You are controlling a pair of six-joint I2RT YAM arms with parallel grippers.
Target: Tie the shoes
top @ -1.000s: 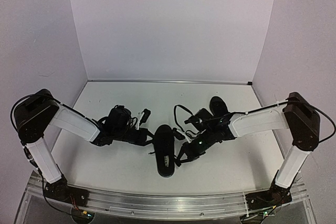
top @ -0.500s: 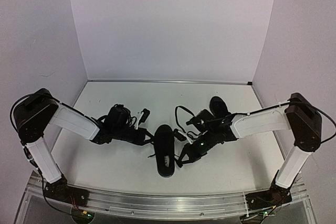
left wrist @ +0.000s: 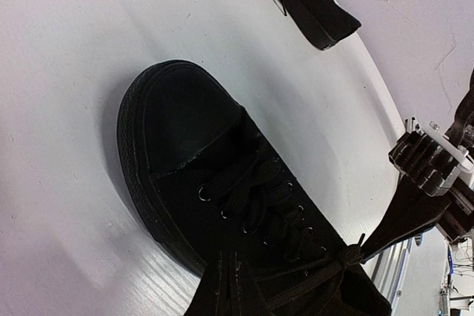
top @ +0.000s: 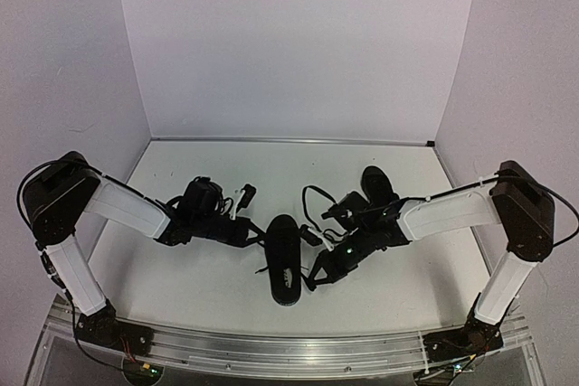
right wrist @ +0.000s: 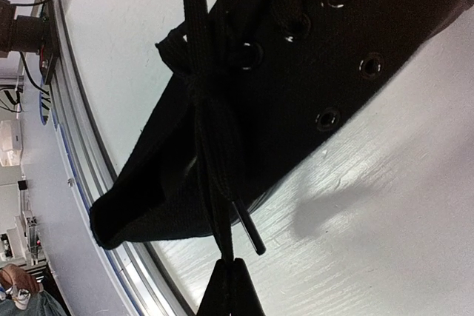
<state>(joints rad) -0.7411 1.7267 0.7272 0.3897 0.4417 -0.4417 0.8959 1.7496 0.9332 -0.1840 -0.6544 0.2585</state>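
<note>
- The white desk [top: 208, 287] is cut off at its near edge by the metal rail [top: 271, 350], and the arms' shadows faintly darken the left and right sides.
- The left arm [top: 127, 210] reaches in from 9 o'clock and the right arm [top: 448, 212] from 3 o'clock. In the top view their black wrists merge with the shoe between them.
- The near shoe [top: 283, 259] lies mid-desk with its toe toward 12 o'clock and its heel toward 6. The left wrist view cuts off its heel.
- The far shoe [top: 375, 183] sits well apart at about 1 o'clock from the first. The right arm partly covers it, and only its heel end and laces show at the top of the left wrist view.
- The right jaws are closed, pinching the laces [right wrist: 207, 109], which run taut from the knot down into the fingertips [right wrist: 233, 290]. One lace tip hangs free beside them.
- The left jaws are closed at the shoe's 9 o'clock side. Black on black, we cannot tell whether they pinch a lace.
</note>
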